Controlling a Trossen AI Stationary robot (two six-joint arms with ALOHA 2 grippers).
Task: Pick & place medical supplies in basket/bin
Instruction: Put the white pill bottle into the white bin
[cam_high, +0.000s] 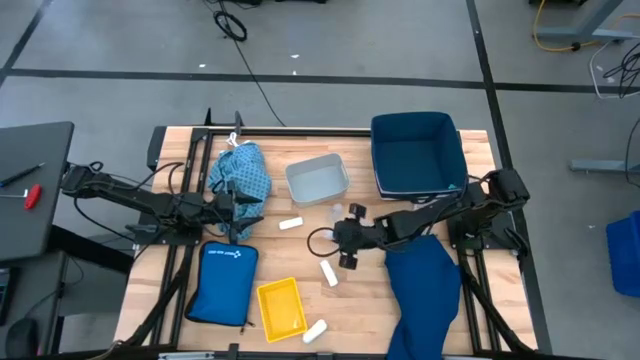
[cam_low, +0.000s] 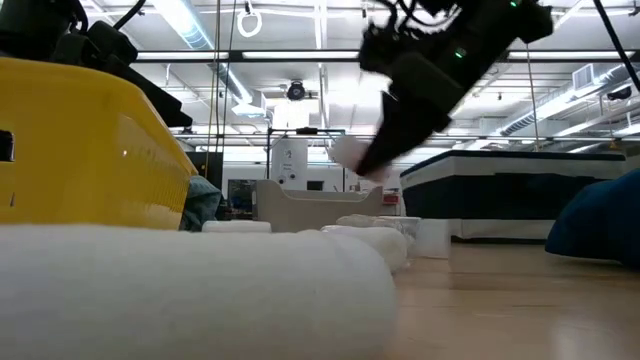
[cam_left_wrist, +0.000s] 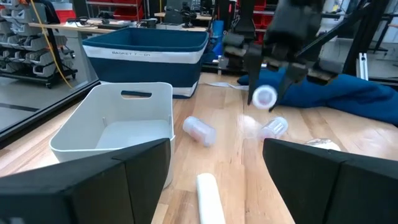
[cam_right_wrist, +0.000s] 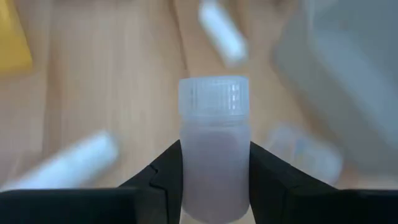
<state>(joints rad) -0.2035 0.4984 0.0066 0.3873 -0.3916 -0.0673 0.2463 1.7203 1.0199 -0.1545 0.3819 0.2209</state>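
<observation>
My right gripper (cam_high: 341, 244) hovers over the table's middle, shut on a tiny clear vial (cam_right_wrist: 214, 146) with a ribbed cap. Two more vials (cam_left_wrist: 199, 130) lie on the wood near the white bin (cam_high: 318, 180). White rolls lie at mid-table (cam_high: 290, 224), below the gripper (cam_high: 329, 272) and near the front edge (cam_high: 315, 330). The navy cloth (cam_high: 420, 290) is heaped under the right arm. The light blue patterned cloth (cam_high: 241, 174) lies bunched on the left. My left gripper (cam_high: 238, 212) is open beside that cloth, holding nothing. My right gripper pinches the vial by its clear body (cam_right_wrist: 214, 163), just below the ribbed cap (cam_right_wrist: 213, 97), between its two fingers (cam_right_wrist: 163, 175). The fingers reach in from the table's right, slanting down, with the cap pointing ahead past them. The vial (cam_left_wrist: 263, 96) is lifted clear of the table.
A navy basket (cam_high: 415, 155) stands at the far right, the white bin left of it. A flat bright blue pouch (cam_high: 224, 280) and a yellow tray (cam_high: 281, 306) lie at the near left. A black cable loop (cam_high: 318, 241) lies by the right gripper.
</observation>
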